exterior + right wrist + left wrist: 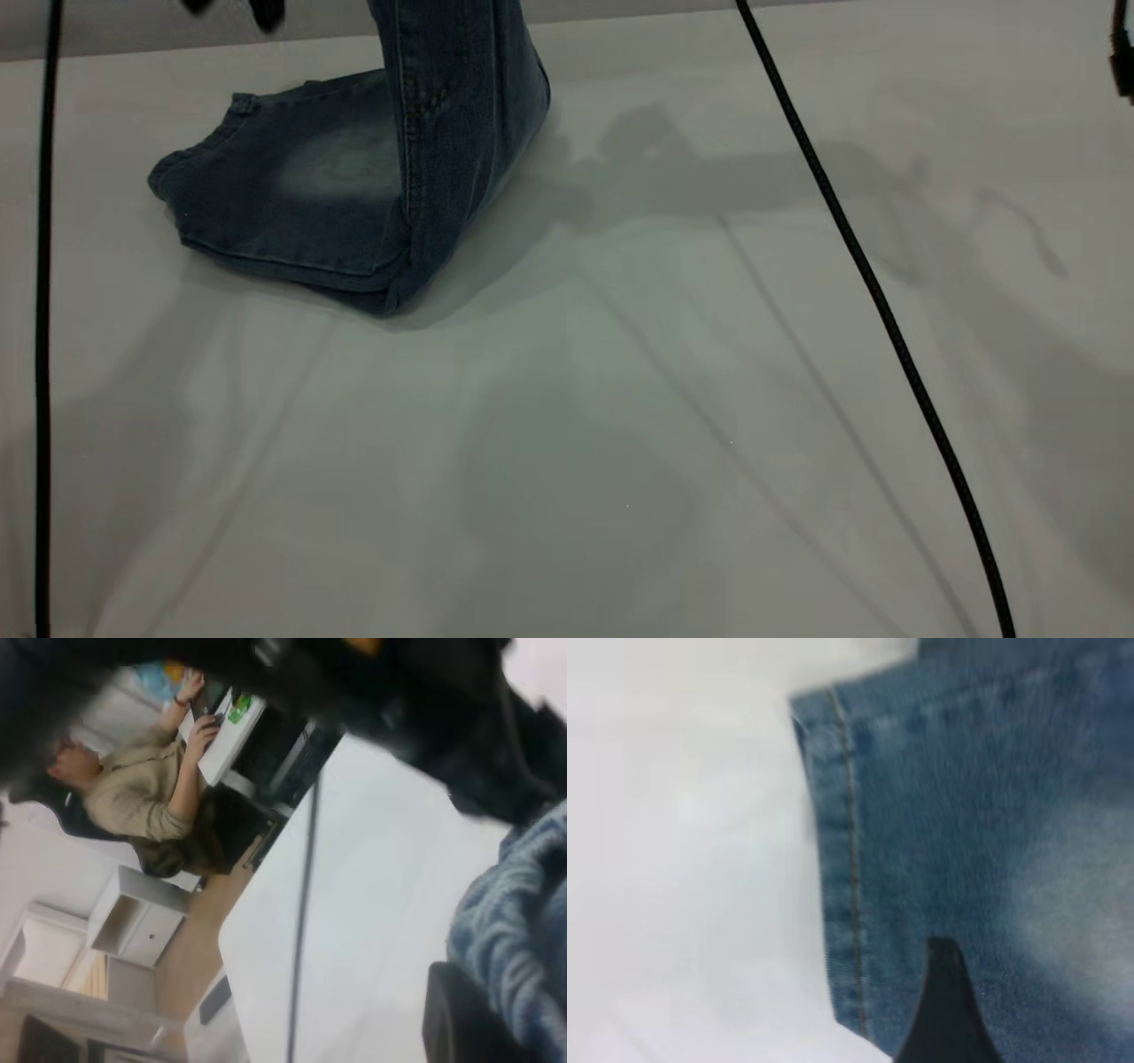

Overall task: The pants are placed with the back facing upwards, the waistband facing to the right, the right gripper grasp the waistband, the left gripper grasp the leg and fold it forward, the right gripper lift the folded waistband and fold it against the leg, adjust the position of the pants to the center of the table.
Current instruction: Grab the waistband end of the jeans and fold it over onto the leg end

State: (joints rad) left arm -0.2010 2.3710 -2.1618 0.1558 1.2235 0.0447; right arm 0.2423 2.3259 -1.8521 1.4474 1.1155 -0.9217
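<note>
The pants (301, 204) lie folded at the far left of the table (567, 425), a pale faded patch facing up. One denim panel (461, 97) rises steeply from the fold and runs out past the top edge. In the right wrist view my right gripper (496, 992) is shut on the ruched waistband (523, 921), one black finger (456, 1023) against it. My left gripper (230, 7) hovers over the far end of the pants, its two tips apart and holding nothing. Its wrist view shows one finger (943, 1010) above a leg hem (842, 859) with tan stitching. The print is hidden.
A black cable (886, 328) crosses the table diagonally on the right. Another cable (42, 354) hangs down the left side. A dark part (1125, 53) shows at the right edge. A person (142, 788) sits at a desk beyond the table.
</note>
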